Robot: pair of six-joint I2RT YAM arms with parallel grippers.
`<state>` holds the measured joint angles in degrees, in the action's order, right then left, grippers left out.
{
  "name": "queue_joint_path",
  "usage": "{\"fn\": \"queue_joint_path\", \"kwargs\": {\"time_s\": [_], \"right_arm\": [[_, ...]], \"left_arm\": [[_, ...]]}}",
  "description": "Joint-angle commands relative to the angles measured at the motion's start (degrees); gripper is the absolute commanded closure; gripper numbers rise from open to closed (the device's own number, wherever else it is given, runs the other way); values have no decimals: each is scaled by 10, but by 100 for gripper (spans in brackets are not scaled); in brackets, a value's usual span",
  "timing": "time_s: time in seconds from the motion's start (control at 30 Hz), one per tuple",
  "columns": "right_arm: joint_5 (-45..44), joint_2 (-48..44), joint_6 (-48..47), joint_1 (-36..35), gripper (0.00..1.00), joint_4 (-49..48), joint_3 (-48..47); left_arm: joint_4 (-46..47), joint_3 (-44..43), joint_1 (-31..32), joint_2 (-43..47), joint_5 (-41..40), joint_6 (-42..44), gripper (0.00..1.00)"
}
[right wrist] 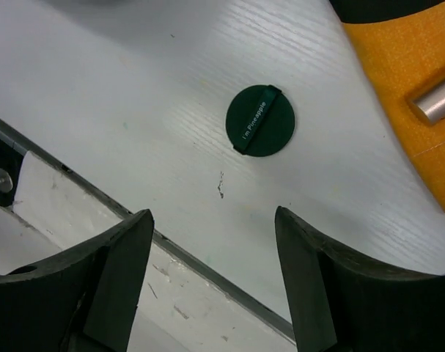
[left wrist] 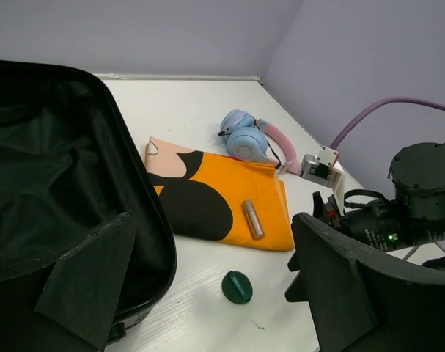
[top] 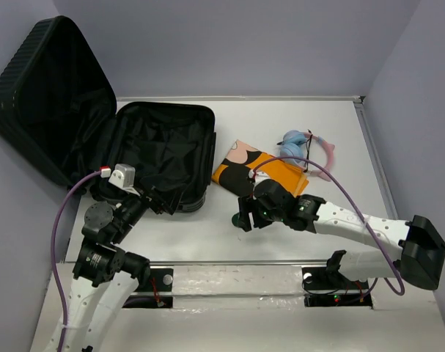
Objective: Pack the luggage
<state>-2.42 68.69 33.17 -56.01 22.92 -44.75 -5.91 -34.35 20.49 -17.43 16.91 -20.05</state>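
Luggage lies open at the left rear of the tabletop. Its base is flat and its lid is thrown back, propped against the left wall. The ribbed shell looks stiff and smooth, so likely slippery under hard fingers, and bulky enough that I'd judge it is not for lifting; it stays put and gets filled. The black lining is loose and creased, soft, and will snag or bunch if dragged. Best purchase for closing later is probably the lid's free rim, pushed over rather than pinched. The base is empty as far as can be seen. Loose items sit right of it: an orange cloth just beside the case, a small metal tube lying on that cloth, headphones behind it, and a green disc on bare tabletop near the cloth's front edge. The disc is thin, flat and light, awkward to nip off a surface; the band across it may give a raised edge. The right arm reaches in low across the front, with the right pincer spread wide, empty, pointed down at the tabletop; the disc is ahead of the gap, not between the fingers. The left arm is folded close to its base, with the left pincer also wide and empty, over the near rim of the luggage, facing across toward the cloth.
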Motion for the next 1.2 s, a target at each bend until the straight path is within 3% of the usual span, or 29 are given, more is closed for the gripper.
{"fn": "queue_joint_path", "kwargs": {"time_s": [0.0,0.8,1.03,1.07,1.17], "right_arm": [[-85,25,15,-18,27,-34,-39],[-178,261,11,-57,30,1,-142],[-207,324,15,-57,62,12,-158],[-213,329,15,-57,73,11,-159],[-234,313,22,-64,91,19,-162]], "left_arm": [[6,-20,-3,-2,21,7,1],[6,-15,-3,17,9,1,1],[6,-15,-3,19,9,1,1],[6,-14,-3,19,9,1,1],[6,-15,-3,18,10,1,1]]}}
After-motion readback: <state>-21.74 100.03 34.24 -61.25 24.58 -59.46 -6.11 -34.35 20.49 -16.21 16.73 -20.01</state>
